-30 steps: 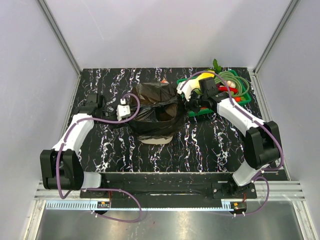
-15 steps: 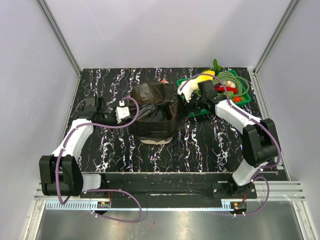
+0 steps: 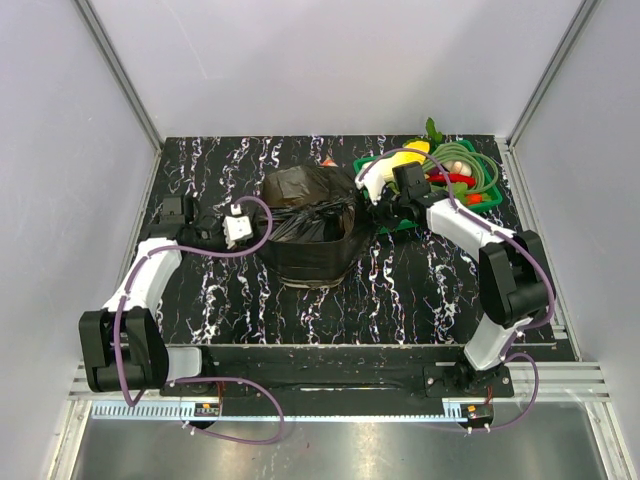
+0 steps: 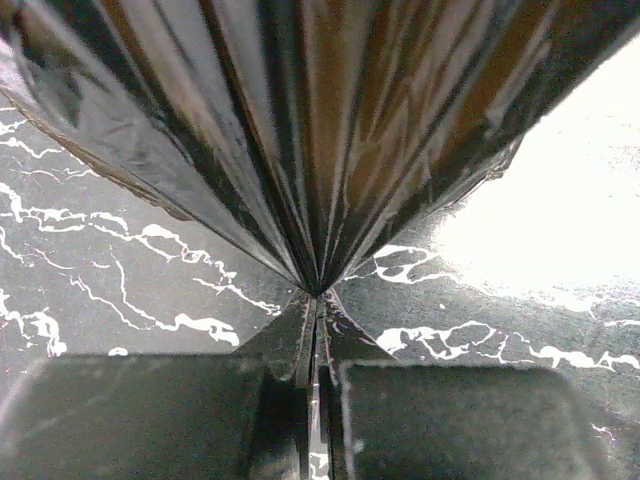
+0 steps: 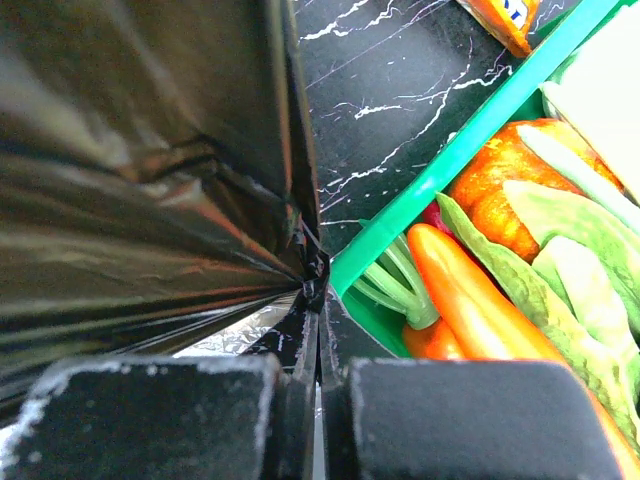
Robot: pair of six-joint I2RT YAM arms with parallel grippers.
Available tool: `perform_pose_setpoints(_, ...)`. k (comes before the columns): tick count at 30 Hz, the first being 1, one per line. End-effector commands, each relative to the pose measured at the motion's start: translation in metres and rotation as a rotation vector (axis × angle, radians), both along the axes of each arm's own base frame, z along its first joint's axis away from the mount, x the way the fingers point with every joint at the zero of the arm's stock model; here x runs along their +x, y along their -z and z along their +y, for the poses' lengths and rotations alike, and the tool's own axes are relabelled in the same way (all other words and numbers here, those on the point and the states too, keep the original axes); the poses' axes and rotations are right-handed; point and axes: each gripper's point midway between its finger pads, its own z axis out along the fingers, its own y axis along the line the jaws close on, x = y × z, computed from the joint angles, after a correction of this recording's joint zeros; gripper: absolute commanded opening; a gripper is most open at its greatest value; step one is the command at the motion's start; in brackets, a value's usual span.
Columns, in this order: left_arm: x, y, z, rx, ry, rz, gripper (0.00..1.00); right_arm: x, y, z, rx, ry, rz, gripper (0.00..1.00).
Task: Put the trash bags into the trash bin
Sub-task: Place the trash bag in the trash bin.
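A black trash bag (image 3: 305,215) is draped over the trash bin (image 3: 305,283), which stands in the middle of the dark, streaky surface (image 3: 420,290). The bag hides nearly all of the bin. Only a pale bit peeks out at the bottom.

The left claw (image 4: 318,345) is pressed together on a bunched edge of the bag, and the shiny plastic fans out tight from that pinch. The right claw (image 5: 320,345) is pinching the other edge the same way, just beside the green tray (image 5: 465,155) of vegetables. So the bag is pulled wide between the two claws, right over the bin's mouth.

I think this is the step of fitting the bag onto the bin. I can't tell how far it hangs down inside.

Next, I'd guess, both edges need to go down around the rim evenly before the claws let go. A hard pull on one side could tip the bin, and the right claw has little room next to the tray.
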Motion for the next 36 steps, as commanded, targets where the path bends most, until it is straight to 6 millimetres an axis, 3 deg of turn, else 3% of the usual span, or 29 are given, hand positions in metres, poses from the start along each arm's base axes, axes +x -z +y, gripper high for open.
perform_pose_setpoints(1, -0.006, 0.012, 0.001, 0.002, 0.026, 0.003, 0.0, 0.014, 0.001, -0.018, -0.014, 0.082, -0.002, 0.0)
perform_pose_setpoints(11, -0.008, 0.025, 0.002, -0.001, 0.01, 0.005, 0.0, 0.008, 0.01, -0.029, -0.024, 0.12, 0.041, 0.0)
perform_pose_setpoints(16, -0.012, 0.006, -0.007, -0.081, 0.004, 0.006, 0.01, 0.003, -0.002, -0.02, 0.025, 0.087, 0.038, 0.0)
perform_pose_setpoints(21, -0.016, -0.029, -0.015, -0.206, 0.0, -0.012, 0.42, -0.004, -0.026, -0.008, 0.096, 0.047, 0.036, 0.03)
perform_pose_setpoints(25, -0.018, -0.04, -0.022, -0.273, 0.03, -0.001, 0.94, -0.01, -0.039, -0.001, 0.138, 0.028, 0.054, 0.27)
perform_pose_setpoints(26, -0.018, -0.039, -0.024, -0.287, 0.038, 0.008, 0.99, -0.012, -0.043, 0.001, 0.147, 0.023, 0.057, 0.32)
perform_pose_setpoints(30, -0.019, -0.046, -0.032, -0.351, 0.092, 0.02, 0.99, -0.02, -0.054, 0.004, 0.171, 0.003, 0.074, 0.53)
perform_pose_setpoints(36, -0.018, -0.063, -0.043, -0.465, 0.159, 0.035, 0.99, -0.023, -0.064, 0.003, 0.17, 0.001, 0.063, 0.57)
